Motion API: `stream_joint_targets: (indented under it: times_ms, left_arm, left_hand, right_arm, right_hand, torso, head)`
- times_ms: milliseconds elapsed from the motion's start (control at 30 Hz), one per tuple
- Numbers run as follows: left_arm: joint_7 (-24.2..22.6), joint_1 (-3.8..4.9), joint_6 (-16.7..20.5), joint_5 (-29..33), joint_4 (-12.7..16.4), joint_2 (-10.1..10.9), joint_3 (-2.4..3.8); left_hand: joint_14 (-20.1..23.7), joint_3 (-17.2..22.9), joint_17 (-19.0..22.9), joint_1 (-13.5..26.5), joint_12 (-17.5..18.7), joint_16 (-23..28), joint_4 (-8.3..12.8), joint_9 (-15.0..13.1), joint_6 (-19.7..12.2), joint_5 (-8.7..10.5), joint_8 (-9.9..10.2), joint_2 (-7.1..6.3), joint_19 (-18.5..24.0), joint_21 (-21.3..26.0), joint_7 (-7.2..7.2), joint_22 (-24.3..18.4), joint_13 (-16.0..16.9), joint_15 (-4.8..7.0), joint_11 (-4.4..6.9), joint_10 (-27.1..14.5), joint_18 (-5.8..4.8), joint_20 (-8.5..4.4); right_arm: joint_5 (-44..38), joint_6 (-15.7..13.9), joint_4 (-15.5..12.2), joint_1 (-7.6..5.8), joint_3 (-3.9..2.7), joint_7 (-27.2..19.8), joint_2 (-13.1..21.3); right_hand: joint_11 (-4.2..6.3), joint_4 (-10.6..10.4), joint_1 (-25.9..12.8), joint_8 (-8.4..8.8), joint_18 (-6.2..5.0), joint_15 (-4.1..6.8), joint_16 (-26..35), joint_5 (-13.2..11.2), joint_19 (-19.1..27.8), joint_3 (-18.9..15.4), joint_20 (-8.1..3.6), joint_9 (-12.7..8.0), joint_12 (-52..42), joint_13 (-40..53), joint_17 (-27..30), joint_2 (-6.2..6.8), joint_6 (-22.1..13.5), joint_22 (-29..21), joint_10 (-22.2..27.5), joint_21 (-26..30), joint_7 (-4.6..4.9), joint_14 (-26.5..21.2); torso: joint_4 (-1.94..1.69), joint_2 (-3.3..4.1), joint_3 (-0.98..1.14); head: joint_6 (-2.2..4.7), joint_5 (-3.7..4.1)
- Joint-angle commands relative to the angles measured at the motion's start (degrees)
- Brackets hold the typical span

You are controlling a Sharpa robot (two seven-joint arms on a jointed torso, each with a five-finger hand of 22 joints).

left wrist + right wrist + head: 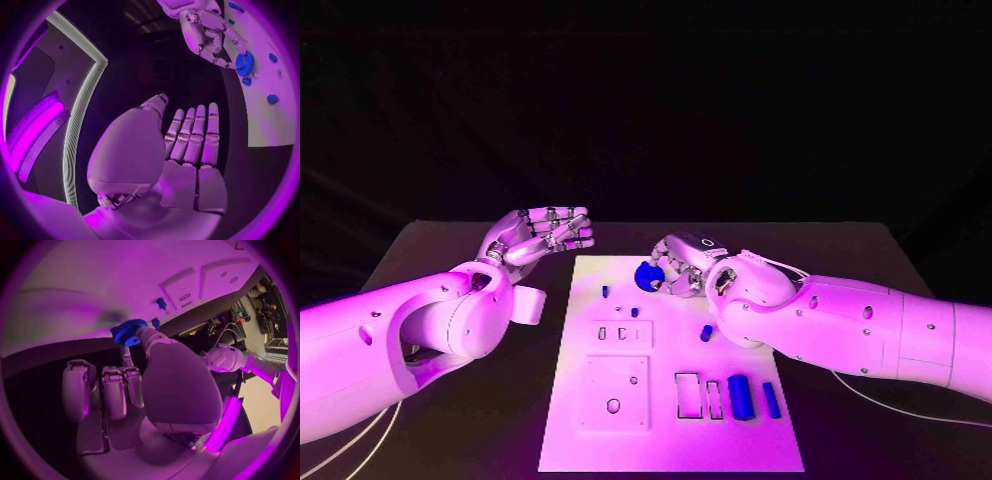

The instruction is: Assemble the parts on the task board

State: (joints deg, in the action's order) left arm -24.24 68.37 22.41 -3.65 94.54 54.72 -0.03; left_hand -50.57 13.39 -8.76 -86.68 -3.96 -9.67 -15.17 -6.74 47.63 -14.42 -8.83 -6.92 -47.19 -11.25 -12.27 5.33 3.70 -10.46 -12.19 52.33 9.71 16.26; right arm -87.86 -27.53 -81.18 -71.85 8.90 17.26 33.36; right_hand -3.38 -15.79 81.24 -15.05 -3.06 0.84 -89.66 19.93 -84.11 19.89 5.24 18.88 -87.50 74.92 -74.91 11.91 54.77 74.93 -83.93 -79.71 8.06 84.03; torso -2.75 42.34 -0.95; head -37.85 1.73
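Note:
The white task board (pixel 589 440) lies lengthwise in the middle of the black table. At its far end my right hand (pixel 682 265) pinches a blue toothed gear (pixel 648 275) between thumb and a finger; the right wrist view shows the gear (pixel 129 331) close over the board (pixel 125 280). Whether the gear is seated on the board I cannot tell. My left hand (pixel 538 235) is raised beside the board's far left corner, its fingers (pixel 195 135) straight and holding nothing. From the left wrist view, the right hand (pixel 206 35) and the gear (pixel 244 63) lie at the board's edge.
Small blue pegs (pixel 604 291) (pixel 636 312) (pixel 707 331) stand or lie on the board's far half. Two blue blocks (pixel 740 397) (pixel 772 399) lie at its near right, beside rectangular slots (pixel 688 394). Raised white plates with holes (pixel 616 380) fill the left side.

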Motion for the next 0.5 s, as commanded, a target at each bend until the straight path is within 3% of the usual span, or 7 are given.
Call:
stream_joint_targets:
  times_ms: [33, 500]
  left_arm:
    - [-0.08, 0.07, -1.1, -0.36, 0.1, -0.22, 0.04]
    - [0.13, 0.08, -1.38, -0.37, -0.05, -0.5, 0.05]
  left_hand:
    - [0.39, 0.31, -0.08, -0.19, 0.26, 0.26, 0.03, 0.08, -0.21, 0.1, 0.37, -0.08, 0.35, 0.18, -2.84, -0.09, -0.07, 0.03, -0.29, -0.26, 0.49, 0.09]
    - [0.39, 0.31, -0.08, -0.19, 0.26, 0.26, 0.03, 0.08, -0.21, 0.1, 0.37, -0.08, 0.35, 0.18, -2.84, -0.09, -0.07, 0.03, -0.29, -0.26, 0.49, 0.09]
  right_arm:
    - [-1.46, 0.65, 1.08, 0.32, 0.02, 0.42, -1.05]
    - [-0.65, 2.67, 5.26, 0.85, 0.05, -0.07, -4.49]
  right_hand:
    - [0.32, -0.06, -0.86, 0.18, 0.47, 0.19, -0.26, -0.44, -0.7, 0.4, -0.35, -0.09, 0.07, 11.81, -14.76, 0.18, 0.59, 6.81, -3.54, -0.1, -0.28, 5.9]
    - [0.21, -0.1, -1.63, 0.46, 0.43, 0.09, -0.24, -1.3, -0.6, 0.72, -0.26, -0.21, 0.15, 11.75, -14.66, 0.54, 0.47, 6.7, -3.48, 0.11, -0.17, 5.88]
  torso:
    - [0.17, 0.09, 0.07]
    - [0.24, -0.01, 0.14]
  head:
    - [-0.06, -0.1]
    - [-0.31, -0.28]
